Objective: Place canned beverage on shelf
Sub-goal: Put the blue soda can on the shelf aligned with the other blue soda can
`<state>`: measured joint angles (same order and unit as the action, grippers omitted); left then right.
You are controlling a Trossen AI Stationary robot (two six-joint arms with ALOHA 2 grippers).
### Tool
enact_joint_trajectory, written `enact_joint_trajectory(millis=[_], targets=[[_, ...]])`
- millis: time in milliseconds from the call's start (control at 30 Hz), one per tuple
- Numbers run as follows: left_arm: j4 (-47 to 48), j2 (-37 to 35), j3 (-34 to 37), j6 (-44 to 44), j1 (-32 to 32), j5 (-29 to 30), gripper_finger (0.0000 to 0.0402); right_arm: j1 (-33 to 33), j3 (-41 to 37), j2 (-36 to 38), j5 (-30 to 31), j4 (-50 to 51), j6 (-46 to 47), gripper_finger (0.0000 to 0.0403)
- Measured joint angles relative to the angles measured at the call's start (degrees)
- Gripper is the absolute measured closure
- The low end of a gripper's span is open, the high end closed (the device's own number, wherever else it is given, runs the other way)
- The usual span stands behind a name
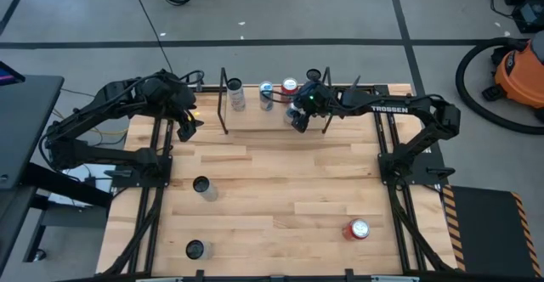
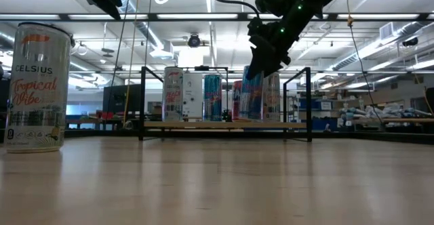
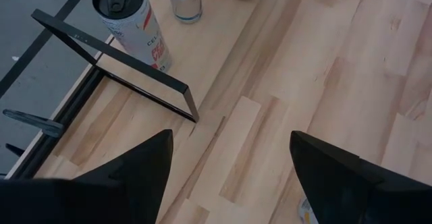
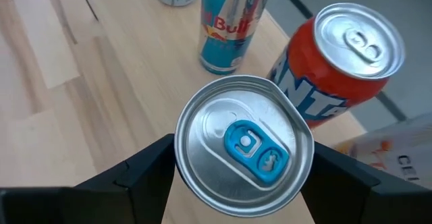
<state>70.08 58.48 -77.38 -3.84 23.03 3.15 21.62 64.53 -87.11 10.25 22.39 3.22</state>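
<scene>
The shelf (image 1: 255, 117) stands at the table's far edge, a wood board between black end frames. On it stand a white can (image 1: 235, 91), a blue can (image 4: 229, 21) and an orange-red can (image 4: 337, 55). Beside them a silver can with a blue tab (image 4: 244, 146) stands upright on the board (image 2: 252, 96). My right gripper (image 4: 243, 183) is open, slanting down over this can, one finger on each side of it. My left gripper (image 3: 229, 170) hangs open above the table near the shelf's left end frame (image 3: 135, 75), with nothing between its fingers. My right gripper has its fingers (image 4: 145, 173) close along the two sides of the blue-tab can below its rim (image 4: 185, 177), coming from the near right, slanting down. The can's top hides the sides, so I cannot tell whether they touch. The can stands upright on the board.
Two dark-topped cans (image 1: 201, 186) (image 1: 195, 249) stand at the table's near left. One of the near cans, white with Celsius lettering (image 2: 37, 86), shows big in the low view. A red can (image 1: 356, 229) stands at the near right. Bare wood spans the middle.
</scene>
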Motion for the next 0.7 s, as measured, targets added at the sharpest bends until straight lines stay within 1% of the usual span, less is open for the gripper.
enact_joint_trajectory(millis=[100, 300, 700], targets=[[0.0, 0.0, 0.0, 0.0, 0.0, 0.0, 0.0102, 0.3, 0.0, 0.0, -1.4, 0.0, 1.4, 0.0117], [0.0, 0.0, 0.0, 0.0, 0.0, 0.0, 0.0102, 1.2, 0.0, 0.0, -1.5, 0.0, 2.6, 0.0117], [0.0, 0.0, 0.0, 0.1, 0.0, 0.0, 0.0102, 2.1, 0.0, 0.0, -2.2, 0.0, 2.1, 0.0116]])
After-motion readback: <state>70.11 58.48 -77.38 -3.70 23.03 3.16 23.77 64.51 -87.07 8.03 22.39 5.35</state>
